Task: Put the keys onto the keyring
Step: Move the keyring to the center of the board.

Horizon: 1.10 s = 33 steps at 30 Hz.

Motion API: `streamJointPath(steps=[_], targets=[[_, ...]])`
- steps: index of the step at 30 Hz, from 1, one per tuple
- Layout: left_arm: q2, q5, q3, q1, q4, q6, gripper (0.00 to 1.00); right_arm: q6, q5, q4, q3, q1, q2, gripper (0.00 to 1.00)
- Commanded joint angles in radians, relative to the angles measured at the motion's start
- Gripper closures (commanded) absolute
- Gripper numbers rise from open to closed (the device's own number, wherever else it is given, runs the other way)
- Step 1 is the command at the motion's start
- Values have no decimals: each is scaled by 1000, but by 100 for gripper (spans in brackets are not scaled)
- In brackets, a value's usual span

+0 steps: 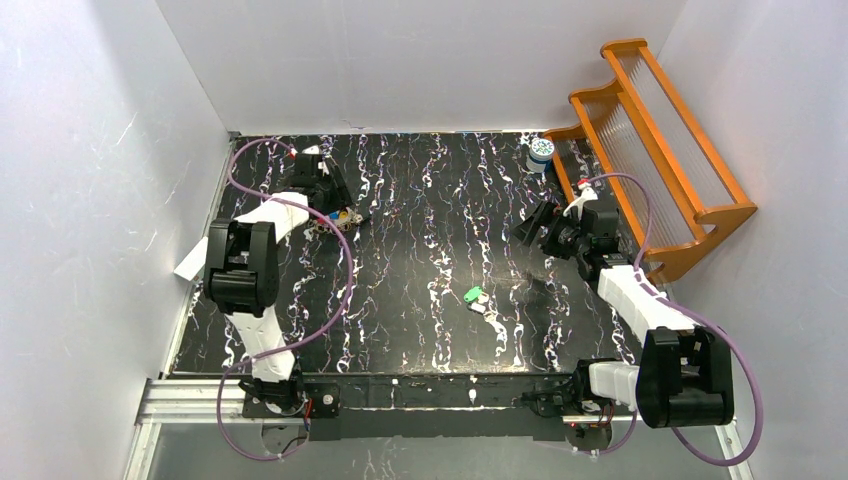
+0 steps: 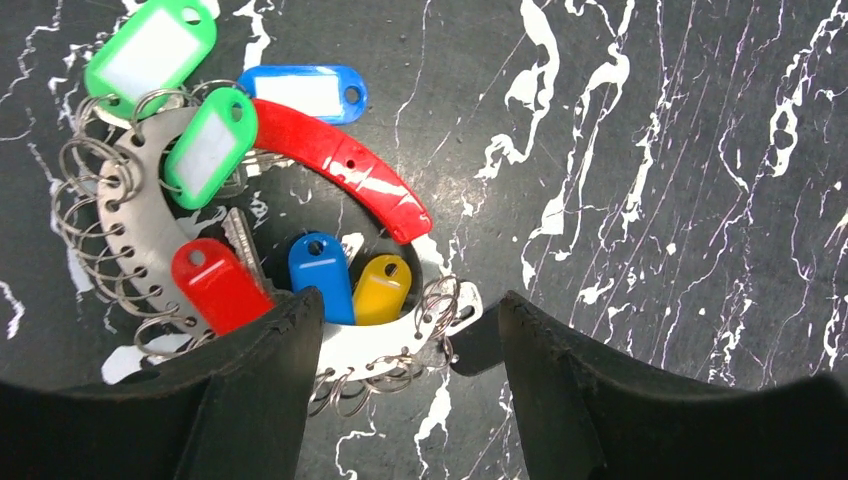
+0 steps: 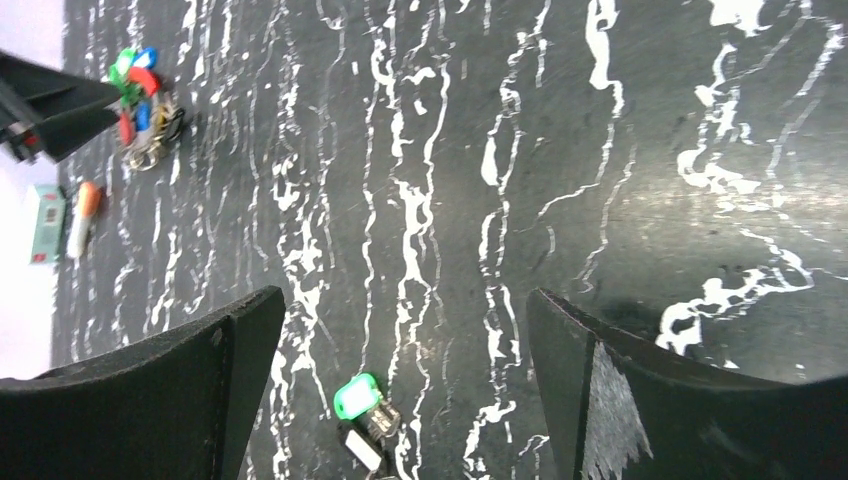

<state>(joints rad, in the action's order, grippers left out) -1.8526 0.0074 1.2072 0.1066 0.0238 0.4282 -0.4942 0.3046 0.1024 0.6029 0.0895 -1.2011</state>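
Observation:
The keyring (image 2: 130, 225) is a pale perforated loop with a red arc, strung with small wire rings and green, blue, red and yellow keys (image 2: 320, 270). It lies at the table's far left (image 1: 347, 217). My left gripper (image 2: 410, 310) is low over its near end. The jaws stand apart on either side of that end, the left finger (image 2: 265, 385) against the rim. A loose green key (image 1: 474, 295) with a white tag lies mid-table, below my open right gripper (image 3: 405, 300) and seen between its fingers (image 3: 357, 396). The right gripper (image 1: 530, 226) hovers right of centre.
An orange wooden rack (image 1: 650, 150) stands along the right side, and a white-and-blue jar (image 1: 541, 150) sits beside its far end. An orange-tipped white stick (image 3: 82, 215) lies near the keyring by the left wall. White walls enclose the black marbled table (image 1: 430, 200).

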Motion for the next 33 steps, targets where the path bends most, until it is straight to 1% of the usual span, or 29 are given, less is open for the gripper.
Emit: streamJointPath(steps=[1,8,12,16,20,23,26,28,31,33], targets=[[-25,45,54,2,23,9,38,-24,124,-24,53,5,15,1],[-131,87,73,17,17,-15,37,24,176,-57,63,9,-12,1],[-182,158,100,38,17,-26,38,50,211,-101,91,10,-31,1],[-184,198,95,101,27,-70,40,50,280,-101,77,12,-37,5],[-175,241,47,186,39,-103,46,28,309,-84,44,23,-22,7],[-110,188,-44,280,6,-104,46,28,310,-70,17,38,-7,7],[-41,184,-120,359,-19,-68,47,34,328,-57,6,59,-4,5],[22,147,-183,402,-19,-46,48,51,351,-42,6,77,-13,4],[144,139,-273,424,-78,-6,46,96,350,-76,48,118,-58,3],[243,115,-307,424,-80,2,41,115,336,-76,66,150,-103,3]])
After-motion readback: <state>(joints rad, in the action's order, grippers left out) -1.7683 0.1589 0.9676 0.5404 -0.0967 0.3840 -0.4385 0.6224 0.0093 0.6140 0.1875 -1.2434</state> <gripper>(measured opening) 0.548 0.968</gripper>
